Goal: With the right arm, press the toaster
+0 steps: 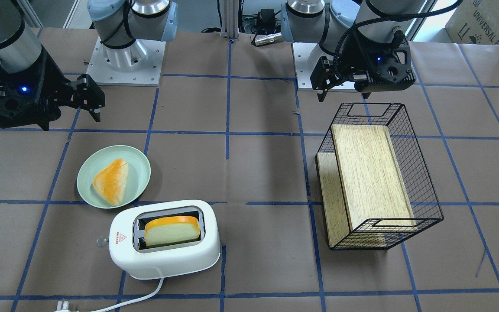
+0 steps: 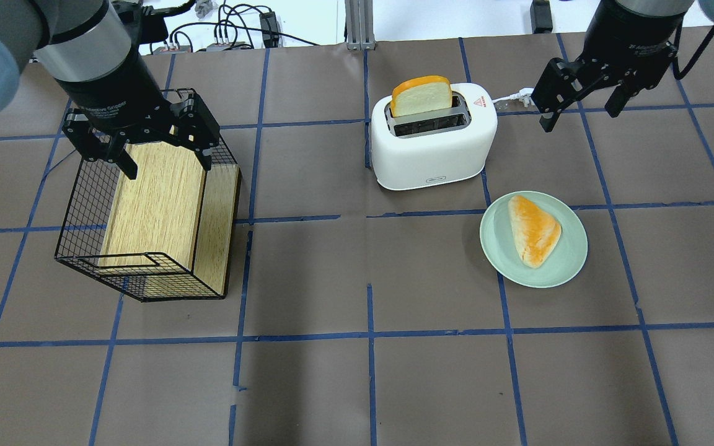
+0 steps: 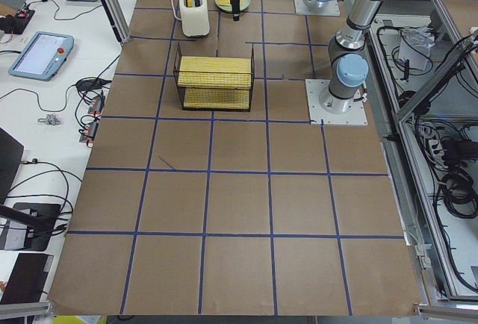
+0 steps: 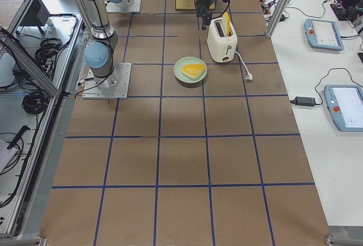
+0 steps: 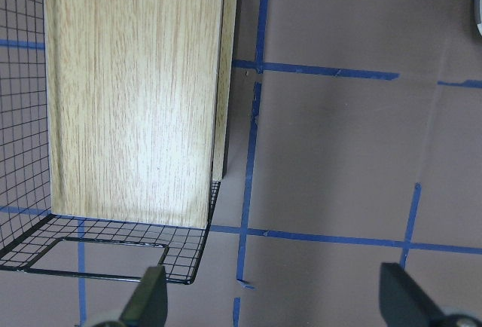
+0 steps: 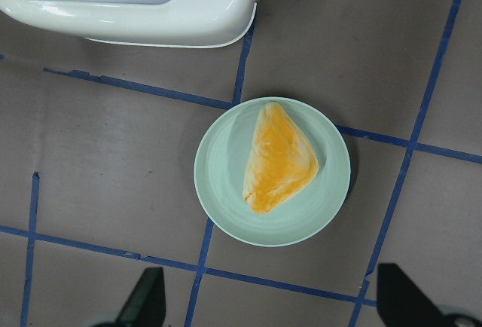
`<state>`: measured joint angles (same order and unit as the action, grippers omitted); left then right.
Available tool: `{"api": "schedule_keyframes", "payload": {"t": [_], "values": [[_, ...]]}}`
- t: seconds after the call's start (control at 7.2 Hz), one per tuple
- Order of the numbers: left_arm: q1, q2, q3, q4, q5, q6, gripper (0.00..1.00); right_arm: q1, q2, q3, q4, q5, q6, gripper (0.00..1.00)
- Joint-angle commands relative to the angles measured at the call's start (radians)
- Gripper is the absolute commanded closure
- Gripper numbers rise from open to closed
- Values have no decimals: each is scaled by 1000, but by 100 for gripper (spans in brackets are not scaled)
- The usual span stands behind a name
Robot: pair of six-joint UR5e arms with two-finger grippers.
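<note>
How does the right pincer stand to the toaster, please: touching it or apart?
Apart. The overhead view shows bare table between the right pincer and the toaster; the right wrist view agrees, with the toaster far from the fingertips.

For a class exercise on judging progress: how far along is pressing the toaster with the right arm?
Done: a bread slice stands in the toaster. In hand: the right gripper hangs open near the toaster's lever end, touching nothing. Left: reach the lever knob and press it; the slice sits high, so nothing is pressed yet.
</note>
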<state>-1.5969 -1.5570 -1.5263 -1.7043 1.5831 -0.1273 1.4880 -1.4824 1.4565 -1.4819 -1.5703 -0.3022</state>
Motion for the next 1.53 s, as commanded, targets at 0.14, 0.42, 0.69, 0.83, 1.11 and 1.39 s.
{"api": "schedule_keyframes", "payload": {"t": [0.14, 0.42, 0.69, 0.83, 1.11, 1.39], "values": [[0, 0, 0, 0, 0, 0, 0, -2, 1, 4, 2, -2, -2, 0], [0, 0, 0, 0, 0, 0, 0, -2, 1, 7, 2, -2, -2, 0], [0, 0, 0, 0, 0, 0, 0, -2, -1, 10, 2, -2, -2, 0], [0, 0, 0, 2, 0, 0, 0, -3, 4, 5, -20, 10, -3, 6], [0, 0, 0, 0, 0, 0, 0, -47, 78, -49, -132, 51, -8, 87], [0, 0, 0, 2, 0, 0, 0, -119, 193, -170, -120, 162, -63, 96]]}}
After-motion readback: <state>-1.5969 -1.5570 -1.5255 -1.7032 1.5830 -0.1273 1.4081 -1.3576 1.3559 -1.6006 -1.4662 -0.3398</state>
